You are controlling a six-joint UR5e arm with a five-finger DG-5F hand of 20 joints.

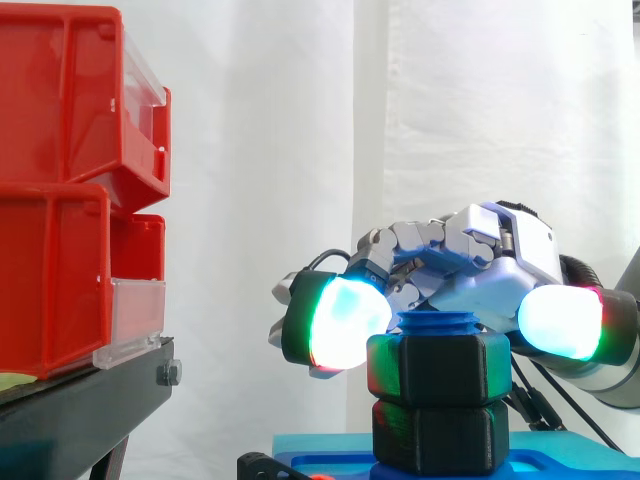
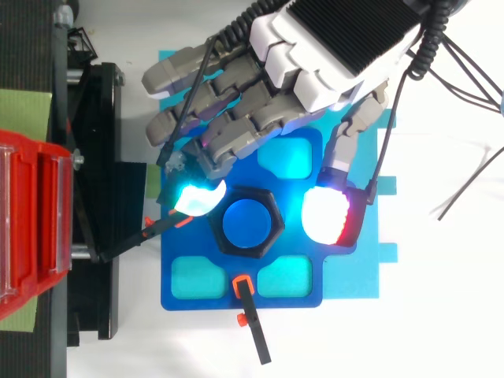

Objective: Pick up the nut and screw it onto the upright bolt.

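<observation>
Under hand (image 1: 497, 262): black hexagonal nut (image 1: 440, 368) atop blue threaded bolt (image 2: 246, 222) | hold: cannot tell | step: likely threading | next: level clockwise turn

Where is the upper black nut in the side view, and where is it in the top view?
Side view: the upper black nut is low and right of centre, stacked on a second black nut.
Top view: the same nut is the black hexagon just below centre, over the blue base.
Shared landmark: the blue bolt, a threaded stub above the nut from the side and a blue disc inside the hexagon from above.
</observation>
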